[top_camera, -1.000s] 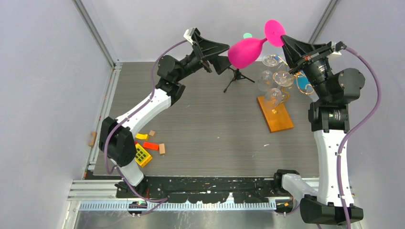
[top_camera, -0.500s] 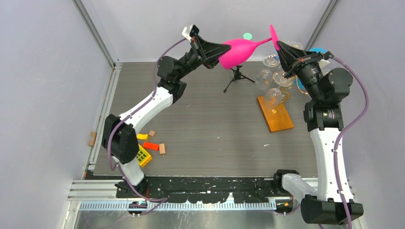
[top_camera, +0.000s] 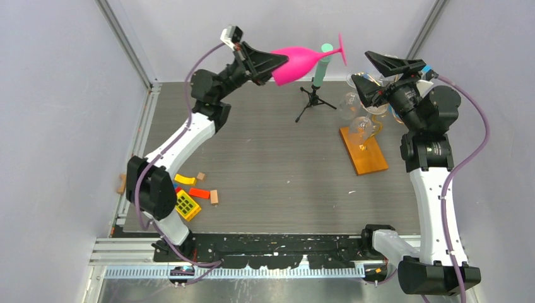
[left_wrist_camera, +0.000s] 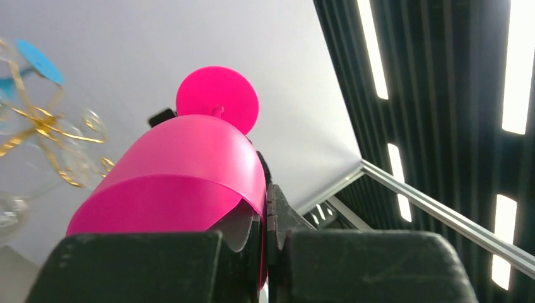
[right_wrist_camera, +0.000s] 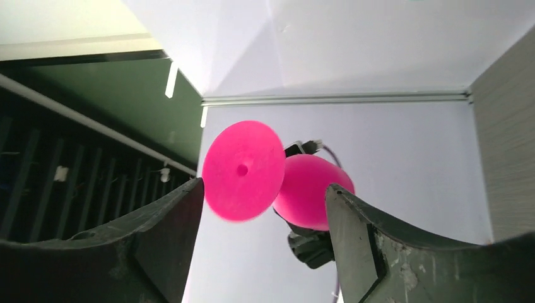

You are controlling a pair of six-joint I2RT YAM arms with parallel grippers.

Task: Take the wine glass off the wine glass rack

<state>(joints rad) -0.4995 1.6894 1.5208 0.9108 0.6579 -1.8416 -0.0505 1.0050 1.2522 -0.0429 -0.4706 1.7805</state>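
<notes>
Currently the pink wine glass [top_camera: 301, 61] is held clear of the wine glass rack [top_camera: 368, 159], high above the far part of the table [top_camera: 284, 183] and well to the left of the rack. It is carried on its side, with the bowl toward the left tool [top_camera: 281, 62] and the round foot pointing right. The bowl's rim is pinched by the left tool, whose fingers [left_wrist_camera: 158, 265] are closed tight on the wall. The right tool [top_camera: 361, 67] is spread wide with nothing gripped. It is raised just beside the top of the rack, and in its wrist view the pink foot is framed between the fingers without being touched. Several clear glasses [top_camera: 351, 104] are hung on the rack's gold wire arms. A black tripod [top_camera: 311, 101] topped by a mint-green cylinder [top_camera: 322, 63] is stood at the far middle of the table. Near the left front edge a yellow gridded tray [top_camera: 187, 205] is laid, dark green squares being seen in its cells, and loose coloured blocks [top_camera: 199, 192] are scattered just beside it.
</notes>
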